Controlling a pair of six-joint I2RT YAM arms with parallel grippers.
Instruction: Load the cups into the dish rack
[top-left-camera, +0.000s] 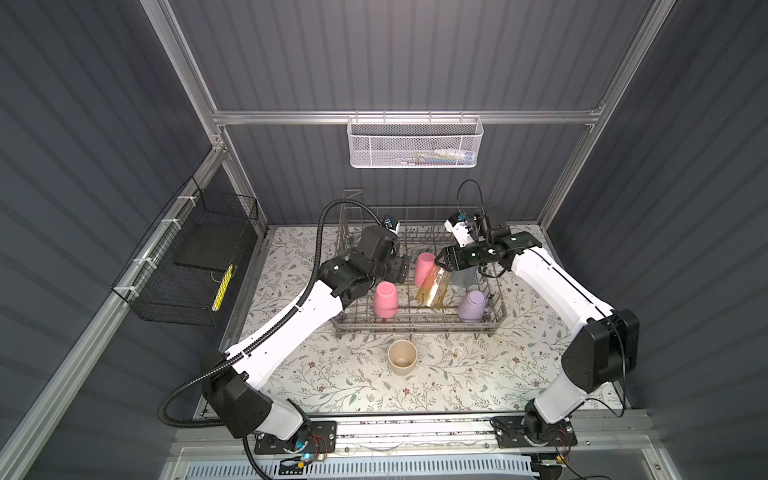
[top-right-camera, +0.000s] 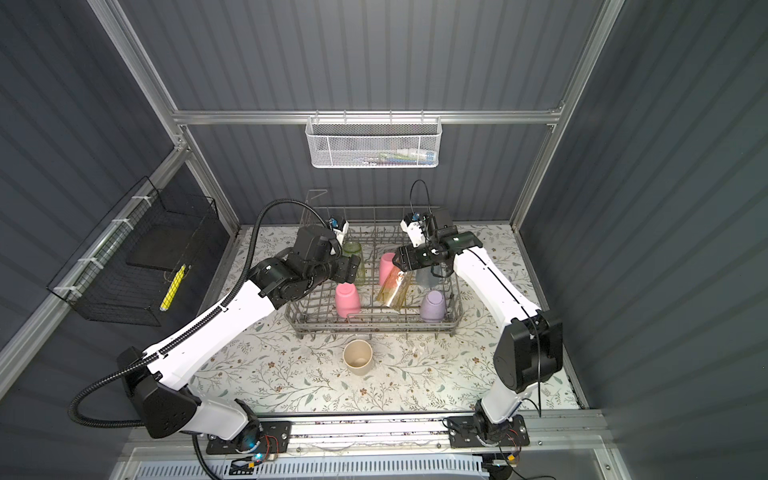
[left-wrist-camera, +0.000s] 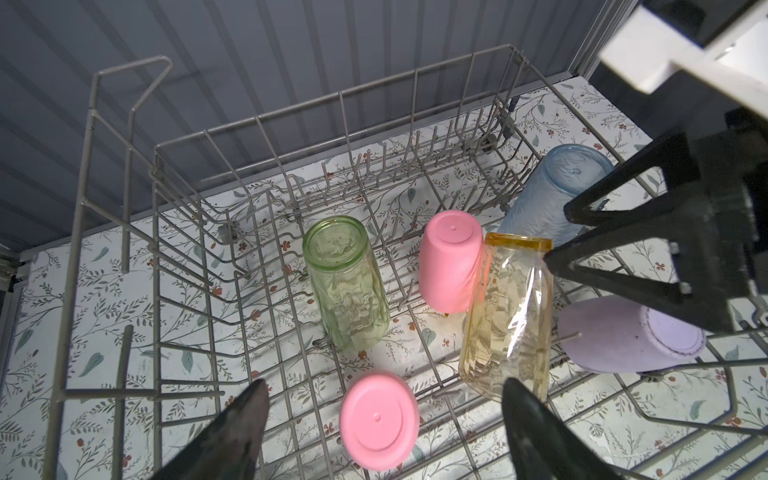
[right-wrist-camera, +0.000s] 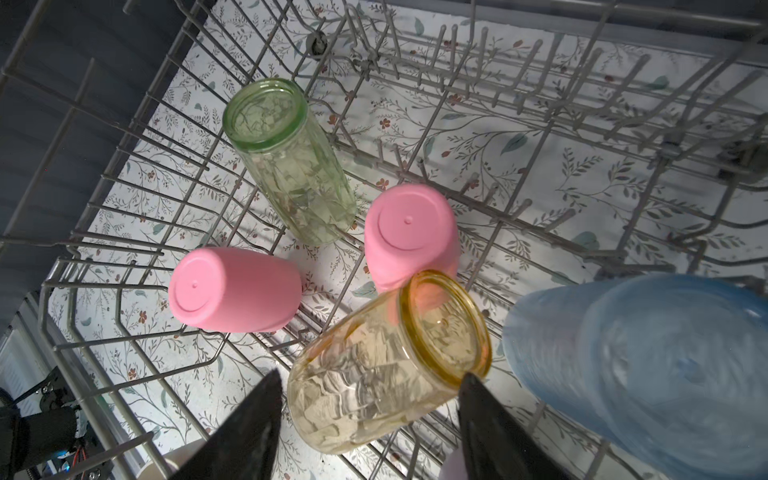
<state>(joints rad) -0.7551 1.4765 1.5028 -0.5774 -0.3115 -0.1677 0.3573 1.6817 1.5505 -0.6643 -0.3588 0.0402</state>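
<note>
My left gripper (left-wrist-camera: 386, 384) and right gripper (right-wrist-camera: 372, 376) both hang released over the dish rack (top-left-camera: 415, 328). The left wrist view shows the amber cup (left-wrist-camera: 507, 316) leaning on a pink cup (left-wrist-camera: 451, 262) inside. The top views show the beige cup (top-left-camera: 402, 356), upright before the rack's front edge.

The large grey wire dish rack (left-wrist-camera: 340, 94) looks like matt coated metal. Inside it, the ribbed see-through amber cup (left-wrist-camera: 509, 320) and ribbed green cup (left-wrist-camera: 347, 286) gleam glossy like glass. The opaque pink cup (left-wrist-camera: 379, 419) at its front and the lilac cup (left-wrist-camera: 623, 336) look like matt plastic.
</note>
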